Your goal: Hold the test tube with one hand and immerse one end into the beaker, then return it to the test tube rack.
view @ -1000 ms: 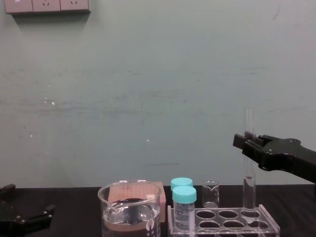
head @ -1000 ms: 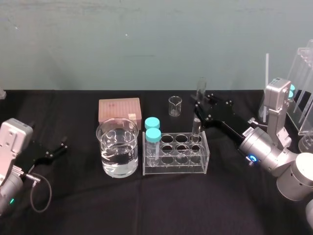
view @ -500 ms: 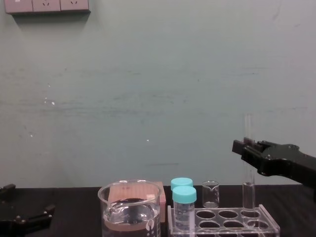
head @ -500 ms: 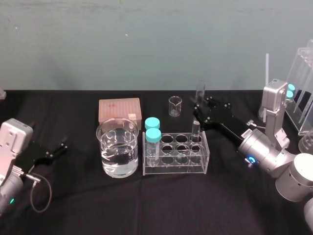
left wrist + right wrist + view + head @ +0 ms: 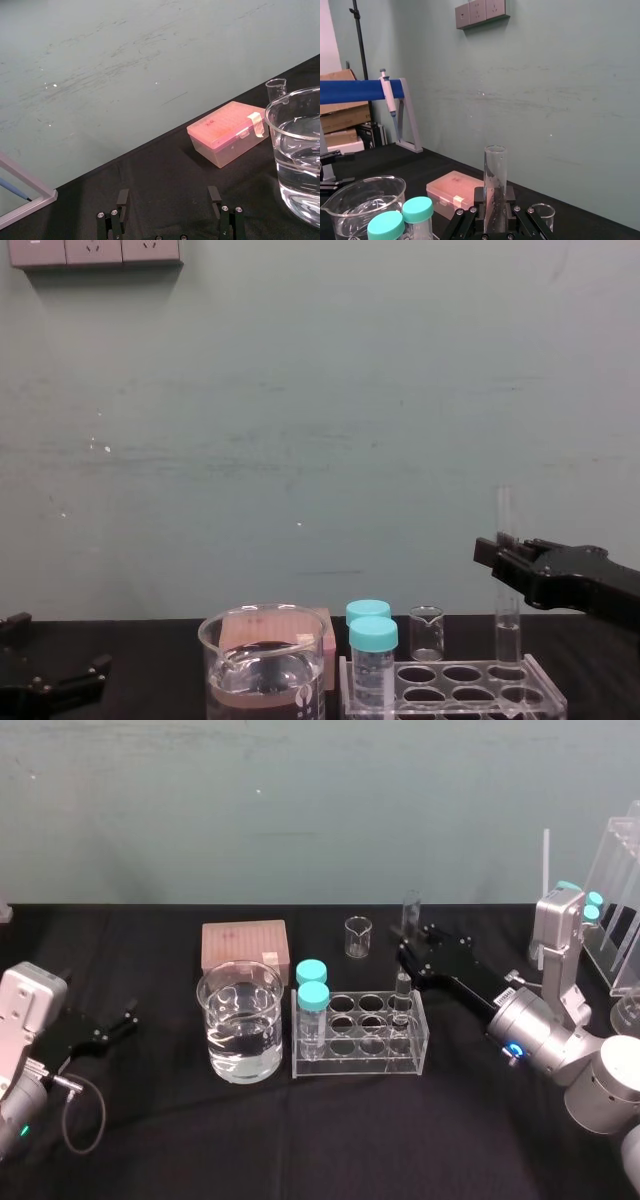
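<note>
Test tube lower in the rack

Head looks down, chest looks across; both share the test tube rack.

Soft, even, diffuse light fills the scene, leaving the pale wall bright and the matte black table nearly shadowless, with small glints on the beaker and test tube rack

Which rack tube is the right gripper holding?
The tall uncapped test tube, in the right gripper at the rack's right end; the two teal-capped vials sit in its left end.
</note>
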Motion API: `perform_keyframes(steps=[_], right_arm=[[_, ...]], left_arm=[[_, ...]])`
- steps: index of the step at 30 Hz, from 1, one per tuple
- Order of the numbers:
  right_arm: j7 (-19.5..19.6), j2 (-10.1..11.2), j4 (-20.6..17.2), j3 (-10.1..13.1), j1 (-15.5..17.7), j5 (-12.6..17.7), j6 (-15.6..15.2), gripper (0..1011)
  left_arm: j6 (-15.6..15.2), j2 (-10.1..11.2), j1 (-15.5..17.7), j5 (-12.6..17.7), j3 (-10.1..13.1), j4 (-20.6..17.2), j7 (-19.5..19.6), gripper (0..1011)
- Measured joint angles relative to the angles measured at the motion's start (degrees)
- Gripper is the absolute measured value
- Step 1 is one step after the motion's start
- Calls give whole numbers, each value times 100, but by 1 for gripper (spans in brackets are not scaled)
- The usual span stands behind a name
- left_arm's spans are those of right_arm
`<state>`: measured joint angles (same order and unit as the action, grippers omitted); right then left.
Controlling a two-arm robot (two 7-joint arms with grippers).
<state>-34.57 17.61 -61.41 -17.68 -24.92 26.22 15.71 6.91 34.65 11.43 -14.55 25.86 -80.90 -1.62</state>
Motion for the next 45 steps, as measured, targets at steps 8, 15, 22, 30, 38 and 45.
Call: perform_keyframes(steps=[8,15,22,30,38,45], right_arm=[[-42,-16,89,-1,-29,28,-36,241],[-103,-47,192,-36,-102,33,-50,241],[-141,-66,249,-75,-162,34,-57,241],[-142,-64,248,-105,-170,27,-79,241],[-113,-63,235,-116,-134,15,-95,241],[-52,-65,289,-112,-122,-21,-99,241]], left_arm=[[0,0,0,0,0,0,0,1000],[0,0,0,0,0,0,0,1000],[0,0,0,0,0,0,0,1000],[0,0,0,0,0,0,0,1000],[0,0,0,0,0,0,0,1000],[0,0,0,0,0,0,0,1000]])
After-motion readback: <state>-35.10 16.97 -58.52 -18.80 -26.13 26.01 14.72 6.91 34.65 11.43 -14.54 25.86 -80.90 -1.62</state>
